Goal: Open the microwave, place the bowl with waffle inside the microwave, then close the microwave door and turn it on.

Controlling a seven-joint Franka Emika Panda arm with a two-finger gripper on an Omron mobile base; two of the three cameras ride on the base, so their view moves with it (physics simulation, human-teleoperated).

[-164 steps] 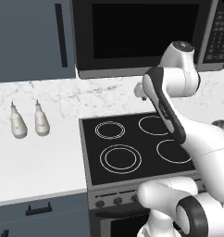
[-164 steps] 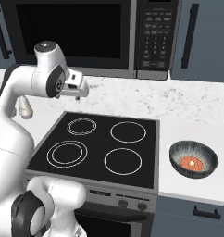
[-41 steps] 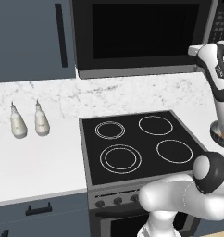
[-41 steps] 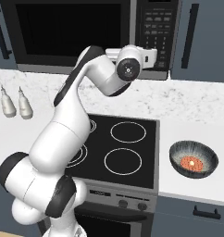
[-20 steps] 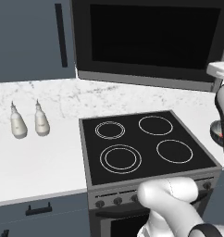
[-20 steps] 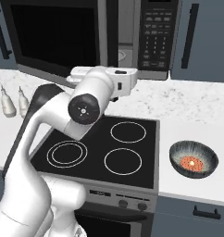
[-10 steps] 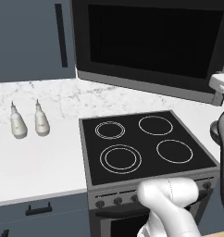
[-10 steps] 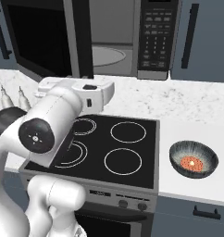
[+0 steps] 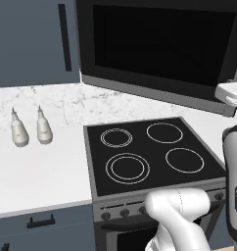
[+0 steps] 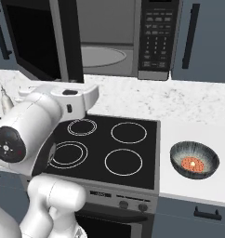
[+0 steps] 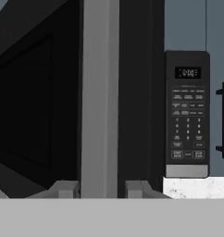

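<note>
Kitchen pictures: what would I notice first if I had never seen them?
The big black microwave door swung wide open above the stove, showing the grey inside and its round plate. The end effector straddles the door's steel edge. On the counter right of the stove sits a dark bowl with an orange waffle glowing in it.

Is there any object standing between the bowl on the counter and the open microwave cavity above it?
Nothing visible blocks it. The bowl sits right of the stovetop; the microwave door is swung out leftward, leaving the microwave open.
</note>
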